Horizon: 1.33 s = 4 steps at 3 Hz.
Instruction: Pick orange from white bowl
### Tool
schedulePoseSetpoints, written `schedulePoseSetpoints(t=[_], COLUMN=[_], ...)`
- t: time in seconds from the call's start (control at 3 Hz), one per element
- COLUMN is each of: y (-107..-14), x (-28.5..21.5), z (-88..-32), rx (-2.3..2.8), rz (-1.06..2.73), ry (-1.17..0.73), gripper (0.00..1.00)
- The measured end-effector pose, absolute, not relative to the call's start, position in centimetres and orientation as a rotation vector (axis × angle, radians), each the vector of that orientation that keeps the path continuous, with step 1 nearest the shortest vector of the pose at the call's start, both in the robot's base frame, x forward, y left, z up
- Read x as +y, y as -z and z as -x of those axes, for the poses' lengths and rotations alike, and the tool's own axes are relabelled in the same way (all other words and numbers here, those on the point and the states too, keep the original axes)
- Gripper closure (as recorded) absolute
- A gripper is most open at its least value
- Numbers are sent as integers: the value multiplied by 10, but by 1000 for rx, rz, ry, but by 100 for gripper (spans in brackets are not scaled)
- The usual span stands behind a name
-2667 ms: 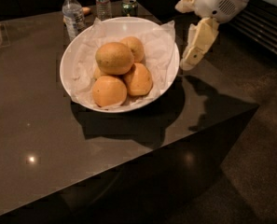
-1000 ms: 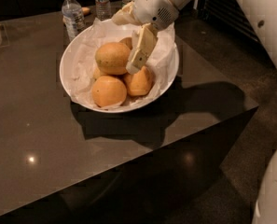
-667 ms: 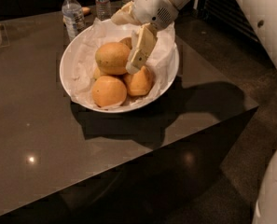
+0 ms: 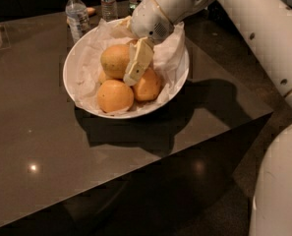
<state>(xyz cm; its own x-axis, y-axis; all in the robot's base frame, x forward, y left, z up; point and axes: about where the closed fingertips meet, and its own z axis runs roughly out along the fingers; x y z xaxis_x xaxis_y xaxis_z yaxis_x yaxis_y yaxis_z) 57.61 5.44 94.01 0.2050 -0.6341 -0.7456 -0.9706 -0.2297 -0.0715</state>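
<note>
On dark glossy table (image 4: 37, 132) in a dim room: white bowl (image 4: 131, 115) at the far side holding orange (image 4: 113, 60) topmost, gripper (image 4: 134, 75) against its right flank, spread wide open; two water bottles (image 4: 76, 16) beyond, labels unreadable.

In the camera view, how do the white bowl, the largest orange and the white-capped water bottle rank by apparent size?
1. white bowl
2. orange and water bottle: they look alike, and the bottle stands farther back, so I do not rank them.
The end effector hangs over the bowl, just right of the orange.
</note>
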Motion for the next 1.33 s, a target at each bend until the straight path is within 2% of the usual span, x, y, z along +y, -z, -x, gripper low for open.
schedulePoseSetpoints(t=[0.33, 0.67, 1.0, 1.33], y=[-922, -921, -923, -923], x=[64, 63, 63, 63], z=[-577, -576, -576, -576], rx=[1484, 1502, 1502, 1502], rz=[1955, 1953, 1953, 1953], ry=[-870, -870, -870, -870], gripper=[0, 5, 24, 47])
